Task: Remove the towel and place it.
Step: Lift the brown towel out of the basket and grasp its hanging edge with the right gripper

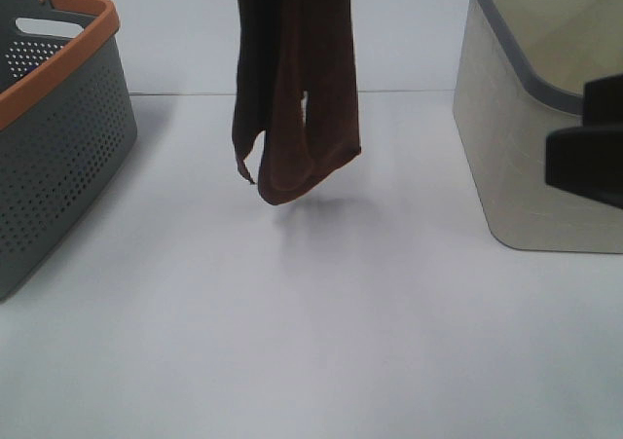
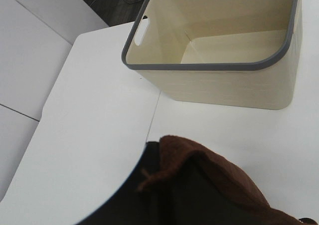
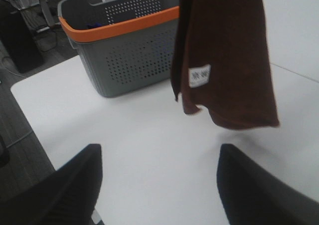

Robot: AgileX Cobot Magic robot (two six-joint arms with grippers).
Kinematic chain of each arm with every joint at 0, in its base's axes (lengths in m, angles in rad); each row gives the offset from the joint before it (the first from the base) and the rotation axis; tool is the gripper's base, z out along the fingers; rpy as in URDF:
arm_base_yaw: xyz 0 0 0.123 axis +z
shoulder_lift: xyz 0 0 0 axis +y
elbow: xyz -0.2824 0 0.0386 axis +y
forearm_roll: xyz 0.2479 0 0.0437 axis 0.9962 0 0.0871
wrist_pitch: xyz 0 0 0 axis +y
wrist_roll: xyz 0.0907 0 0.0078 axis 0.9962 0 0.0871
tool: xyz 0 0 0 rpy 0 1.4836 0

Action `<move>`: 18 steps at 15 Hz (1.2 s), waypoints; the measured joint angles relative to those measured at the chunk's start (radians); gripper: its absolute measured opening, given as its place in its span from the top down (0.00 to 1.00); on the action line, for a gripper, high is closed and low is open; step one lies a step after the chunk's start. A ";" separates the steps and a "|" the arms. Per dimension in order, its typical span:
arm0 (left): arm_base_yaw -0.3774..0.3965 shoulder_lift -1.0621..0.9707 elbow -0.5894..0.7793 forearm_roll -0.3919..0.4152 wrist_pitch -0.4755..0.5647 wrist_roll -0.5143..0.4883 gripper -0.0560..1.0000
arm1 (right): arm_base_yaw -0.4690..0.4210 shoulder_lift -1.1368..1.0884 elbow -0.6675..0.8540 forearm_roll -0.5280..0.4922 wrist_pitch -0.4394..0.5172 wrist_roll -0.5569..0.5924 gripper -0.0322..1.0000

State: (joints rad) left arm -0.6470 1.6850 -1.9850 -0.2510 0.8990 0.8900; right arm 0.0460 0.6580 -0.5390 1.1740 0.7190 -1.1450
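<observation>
Brown towel hanging, white label visible only from right wrist

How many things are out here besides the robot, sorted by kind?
Baskets: 2 (grey perforated plastic basket with orange rim; cream plastic basket with grey rim)
Towels: 1 (dark reddish-brown terry towel)
Total: 3
</observation>
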 joint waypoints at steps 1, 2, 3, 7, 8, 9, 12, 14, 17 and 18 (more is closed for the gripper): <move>-0.008 0.009 0.000 0.000 -0.008 -0.001 0.95 | 0.000 0.065 0.000 0.068 0.005 -0.068 0.41; -0.026 0.024 0.000 0.000 -0.023 -0.001 0.95 | 0.000 0.125 0.000 0.137 0.011 -0.133 0.41; -0.029 0.027 0.000 0.000 -0.023 -0.001 0.95 | 0.000 0.159 0.000 0.169 0.016 -0.169 0.41; -0.034 0.032 0.000 0.000 -0.028 -0.005 0.95 | 0.000 0.401 0.000 0.370 0.055 -0.419 0.41; -0.034 0.032 0.000 0.000 -0.028 -0.005 0.95 | 0.000 0.454 0.000 0.398 0.062 -0.459 0.41; -0.034 0.032 0.000 0.000 -0.028 -0.005 0.95 | 0.000 0.502 0.000 0.415 0.080 -0.489 0.41; -0.034 0.032 0.000 0.000 -0.028 -0.005 0.95 | 0.005 0.606 0.000 0.475 0.131 -0.574 0.41; -0.034 0.032 0.000 0.000 -0.028 -0.005 0.95 | 0.068 0.648 0.000 0.517 0.077 -0.624 0.41; -0.034 0.032 0.000 0.000 -0.035 -0.005 0.95 | 0.268 0.707 -0.007 0.544 -0.232 -0.739 0.41; -0.034 0.032 0.000 0.000 -0.035 -0.005 0.95 | 0.310 0.724 -0.019 0.546 -0.334 -0.747 0.41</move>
State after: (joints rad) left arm -0.6810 1.7170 -1.9850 -0.2510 0.8640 0.8850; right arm 0.3560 1.3820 -0.5580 1.7200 0.3850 -1.8920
